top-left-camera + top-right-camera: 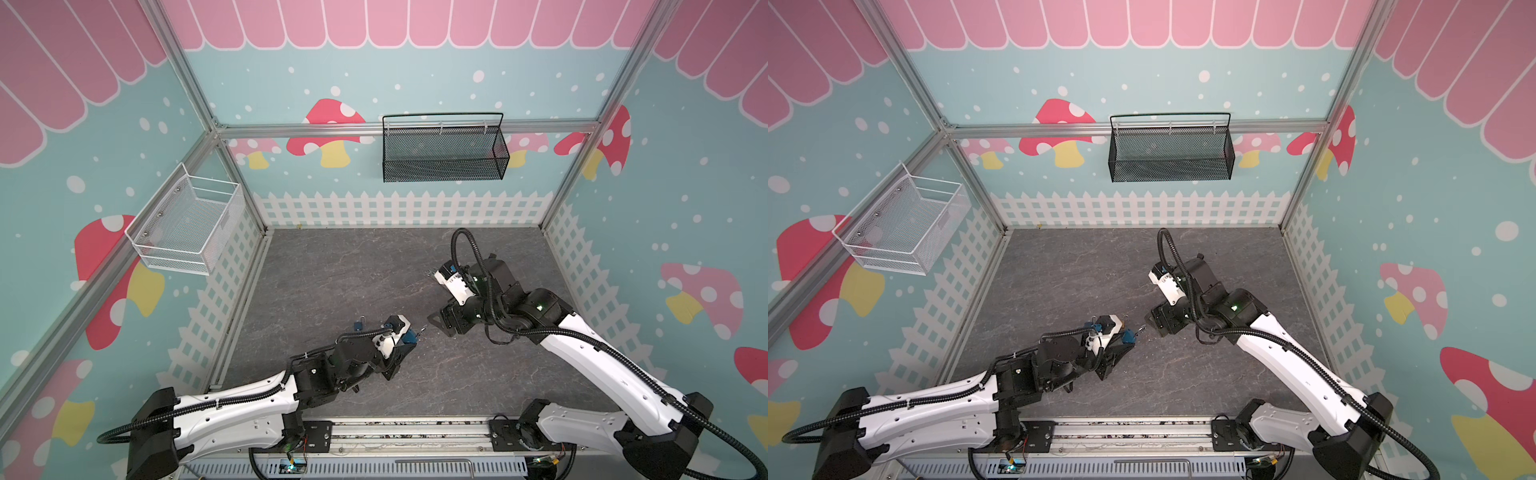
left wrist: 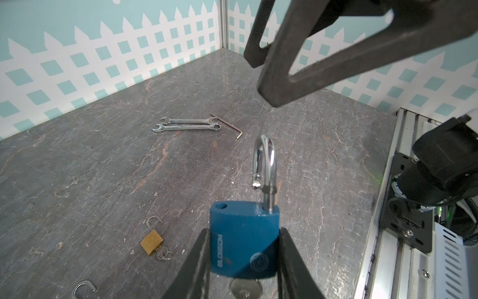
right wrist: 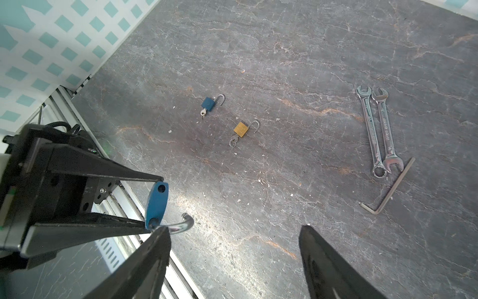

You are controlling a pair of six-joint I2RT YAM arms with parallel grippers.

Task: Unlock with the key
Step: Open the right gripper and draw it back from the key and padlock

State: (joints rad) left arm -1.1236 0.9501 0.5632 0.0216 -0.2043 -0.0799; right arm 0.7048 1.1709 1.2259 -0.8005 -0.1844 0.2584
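Note:
My left gripper [image 2: 244, 233] is shut on the body of a blue padlock [image 2: 244, 246], held above the table. Its chrome shackle [image 2: 266, 165] stands sprung open, one leg out of its hole. A silver key [image 2: 245, 288] sits in the keyhole on the padlock's underside, between the fingers. In both top views the padlock [image 1: 409, 336] [image 1: 1128, 336] points its shackle toward my right gripper [image 1: 436, 323]. In the right wrist view the right gripper [image 3: 234, 230] is open and holds nothing. One of its fingertips [image 3: 163, 233] is close beside the shackle [image 3: 183, 225]; contact cannot be told.
On the table lie a small blue padlock [image 3: 209, 104] with its key, a brass padlock [image 3: 241, 129] with a key, two wrenches [image 3: 375, 129] and a hex key [image 3: 388, 191]. A white basket [image 1: 187, 224] and a black basket [image 1: 444, 149] hang on the walls.

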